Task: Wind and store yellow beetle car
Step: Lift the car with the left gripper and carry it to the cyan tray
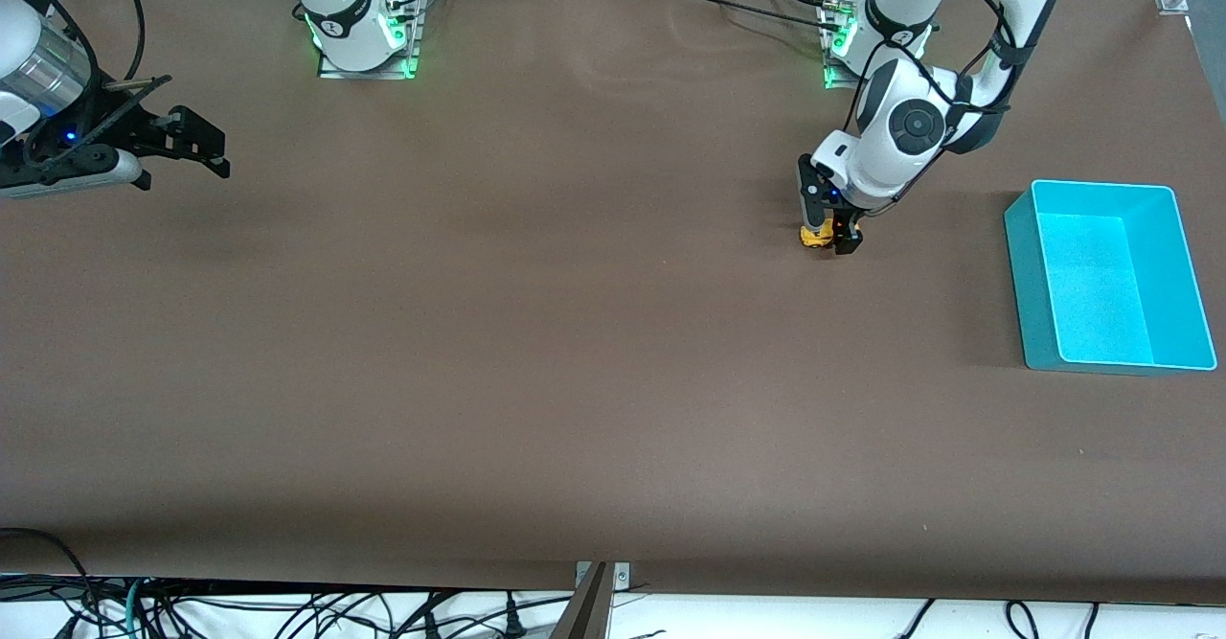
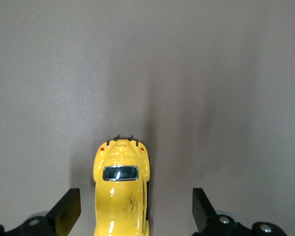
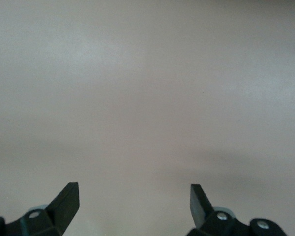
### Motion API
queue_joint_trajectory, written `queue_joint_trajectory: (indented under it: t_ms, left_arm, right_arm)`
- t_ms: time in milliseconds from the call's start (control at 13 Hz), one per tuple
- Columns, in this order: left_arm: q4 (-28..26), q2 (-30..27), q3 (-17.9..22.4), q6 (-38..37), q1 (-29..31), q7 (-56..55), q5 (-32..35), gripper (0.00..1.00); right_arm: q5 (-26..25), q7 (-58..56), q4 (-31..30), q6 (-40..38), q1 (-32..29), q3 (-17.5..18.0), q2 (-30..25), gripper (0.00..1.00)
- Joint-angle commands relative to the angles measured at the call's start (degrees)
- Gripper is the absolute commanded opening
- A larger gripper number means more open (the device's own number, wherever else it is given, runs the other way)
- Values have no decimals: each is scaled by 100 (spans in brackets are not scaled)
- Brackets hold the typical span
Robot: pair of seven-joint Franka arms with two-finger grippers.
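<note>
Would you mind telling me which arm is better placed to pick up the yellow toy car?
The left. The left gripper is down at the yellow toy car with its jaws open on either side of it. The right gripper waits at its own end of the table.

No readable text, labels, brand marks or numbers anywhere. Yellow beetle car (image 2: 122, 196) body carries no legible lettering, only dark scuffs on the roof. Teal bin (image 1: 1183, 275) near the left arm's end of the table is unmarked. Arm bases along the table edge show round emblems, too small to read.
</note>
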Motion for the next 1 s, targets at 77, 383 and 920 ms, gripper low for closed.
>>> queue_joint_trajectory:
  t_ms: [77,383,920]
  left_arm:
    - [-75,6,-7,186,-35,-13,-65,78]
    - [-67,-20,-7,169,35,-5,-56,13]
    - [783,-740,-16,-1778,465,161,-56,9]
  right_arm:
    - [-25,70,-22,12,21,-12,-34,100]
    - [-25,70,-22,4,21,-12,-34,100]
    - [-16,61,-22,3,21,-12,-34,100]
